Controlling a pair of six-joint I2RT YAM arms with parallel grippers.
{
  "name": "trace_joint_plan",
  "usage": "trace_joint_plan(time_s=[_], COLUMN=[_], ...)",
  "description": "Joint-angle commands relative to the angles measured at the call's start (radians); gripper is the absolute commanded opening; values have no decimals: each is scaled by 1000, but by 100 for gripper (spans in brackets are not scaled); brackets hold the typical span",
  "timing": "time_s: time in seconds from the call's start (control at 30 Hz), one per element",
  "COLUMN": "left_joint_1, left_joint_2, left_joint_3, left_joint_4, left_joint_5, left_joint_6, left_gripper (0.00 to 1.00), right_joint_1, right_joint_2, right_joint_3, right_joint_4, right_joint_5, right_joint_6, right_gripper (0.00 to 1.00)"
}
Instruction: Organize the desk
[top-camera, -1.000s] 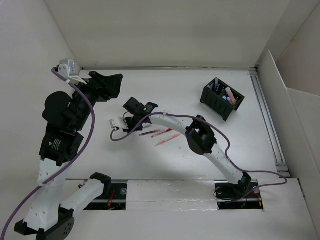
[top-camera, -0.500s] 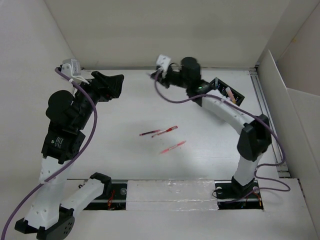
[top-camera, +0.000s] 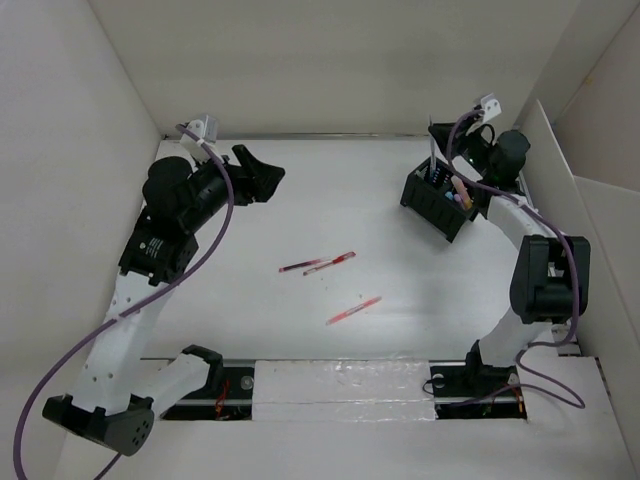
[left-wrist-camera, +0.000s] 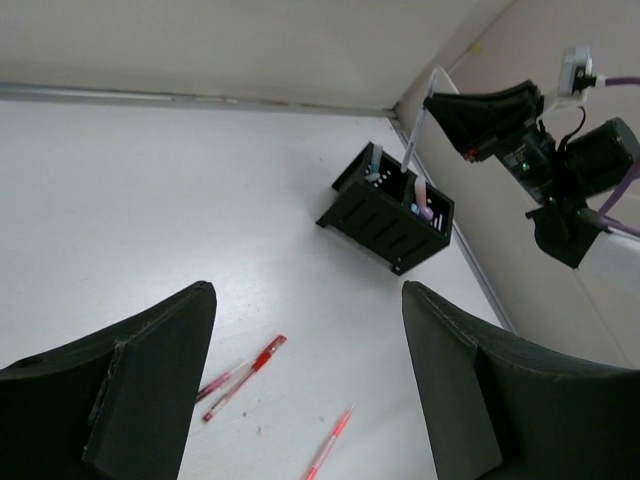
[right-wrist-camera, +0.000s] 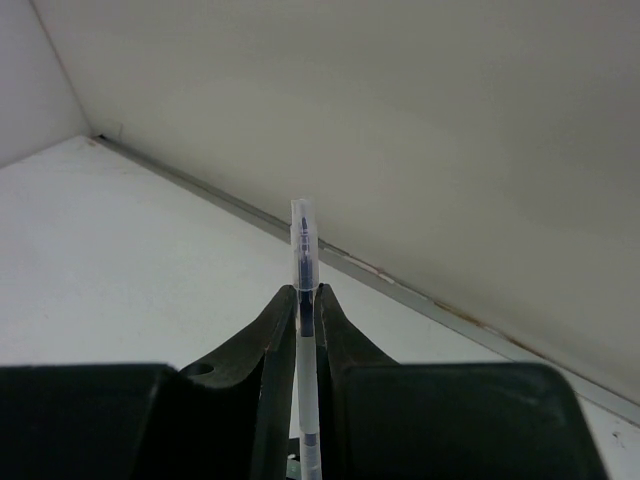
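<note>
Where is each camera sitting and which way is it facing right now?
Top: above and behind, looking down on the desk; both arms show.
Left wrist: high, far left, facing the box; the open left hand frames it.
Right wrist: facing the back wall; the right hand clamps a pen.
Top and left wrist share box, red pens, right hand.

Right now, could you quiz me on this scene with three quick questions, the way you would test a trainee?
1. True or false: the right gripper is shut on a pen.
2. How many red pens lie loose on the desk?
3. Where does the black organizer stand? A) far right of the desk B) far left C) the middle

Key: 1 true; 2 three; 3 A.
</note>
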Motion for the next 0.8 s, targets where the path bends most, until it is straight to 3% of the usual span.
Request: trace_joint_plan(time_s=[0.0, 0.17, 0.3, 0.63, 0.77], left_joint_1=[-5, -5, -5, -5, -5], left_joint_2=[41, 76, 103, 162, 189], left_joint_3=[-4, -10, -19, 91, 119], left_joint_4=[64, 59, 45, 51, 90], left_joint_5=[149, 134, 111, 121, 148], left_joint_6=[3, 55, 84, 136, 162], left_gripper=[72, 72, 72, 72, 72], right_joint_1=[-62, -78, -78, -87, -87], right_joint_2=[25, 54, 31, 39, -2], right_joint_3=[-33, -22, -39, -68, -70], right_joint_4=[234, 204, 72, 10, -25], right_joint_5=[-47, -56, -15, 9, 2], right_joint_6=[127, 121, 1, -43, -90], right_gripper=[0, 0, 0, 43, 53])
